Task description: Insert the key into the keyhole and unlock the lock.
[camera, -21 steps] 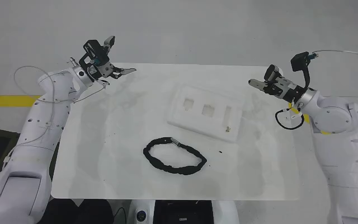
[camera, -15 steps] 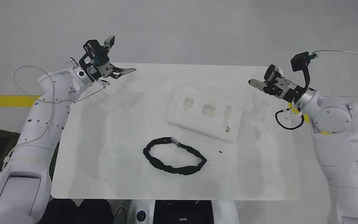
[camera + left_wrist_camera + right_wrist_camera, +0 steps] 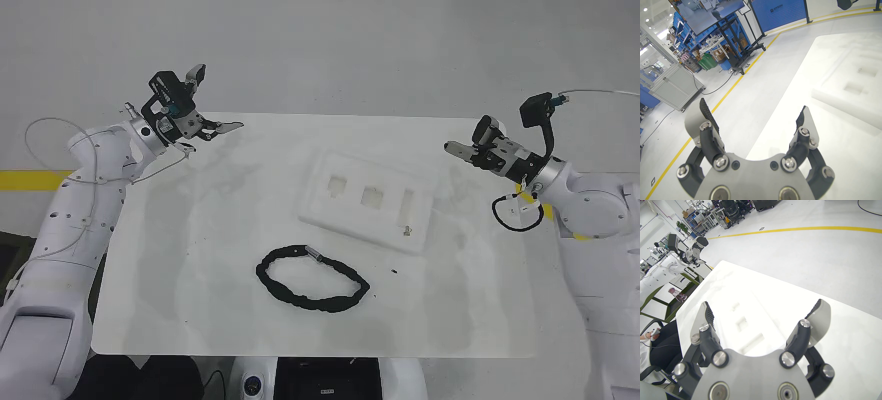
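The lock (image 3: 338, 265), a black fabric-sleeved cable loop with a metal end piece, lies closed on the white table (image 3: 200, 290) at lower centre of the top view. A small object that is probably the key (image 3: 407, 231) rests on the white foam tray (image 3: 345, 222) just above and to the right of the loop, though it is too small to identify with certainty. Compared with the frames from just before, nothing has shifted: lock, key, tray and both arms sit exactly where they were. The task therefore appears not to have started, with the key not picked up and the keyhole untouched. The left gripper (image 3: 753, 106) hangs at the upper left of the top view, just past the table's far left corner. Its fingers are spread wide, hold nothing, and point out past the table's far edge. The right gripper (image 3: 762, 302) sits at the upper right, near the table's far right edge. It is likewise spread and empty, angled back toward the tray. Both are well apart from lock and key. A sensible next step is probably for one arm to descend to the key.
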`<state>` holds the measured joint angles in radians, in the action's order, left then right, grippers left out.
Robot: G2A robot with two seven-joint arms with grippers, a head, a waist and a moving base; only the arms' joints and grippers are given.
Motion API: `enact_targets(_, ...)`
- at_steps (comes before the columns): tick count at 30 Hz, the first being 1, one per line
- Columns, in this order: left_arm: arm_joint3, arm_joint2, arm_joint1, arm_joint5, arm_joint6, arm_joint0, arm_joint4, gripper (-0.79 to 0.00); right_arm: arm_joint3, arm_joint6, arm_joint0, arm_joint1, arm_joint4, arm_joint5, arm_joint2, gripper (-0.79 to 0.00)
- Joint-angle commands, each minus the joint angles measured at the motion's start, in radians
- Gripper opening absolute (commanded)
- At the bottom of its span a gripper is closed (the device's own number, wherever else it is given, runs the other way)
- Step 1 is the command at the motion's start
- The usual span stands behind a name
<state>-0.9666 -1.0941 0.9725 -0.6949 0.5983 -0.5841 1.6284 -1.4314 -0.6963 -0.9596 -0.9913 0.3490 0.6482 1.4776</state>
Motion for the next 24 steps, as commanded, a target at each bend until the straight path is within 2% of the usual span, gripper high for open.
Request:
enact_targets(1,0.000,0.000,0.000,0.000,0.000,0.000,0.000,0.000,-0.019,-0.002,-0.009,0.000,0.010,-0.023,-0.009,0.000)
enact_targets(6,0.000,0.000,0.000,0.000,0.000,0.000,0.000,0.000,-0.079,-0.078,-0.014,0.006,0.028,-0.095,-0.021,0.000)
enact_targets(17,0.000,0.000,0.000,0.000,0.000,0.000,0.000,0.000,-0.223,-0.404,0.003,0.017,-0.059,-0.319,-0.097,0.000)
enact_targets(24,0.000,0.000,0.000,0.000,0.000,0.000,0.000,0.000,-0.253,-0.505,0.018,0.020,-0.055,-0.408,-0.151,0.000)
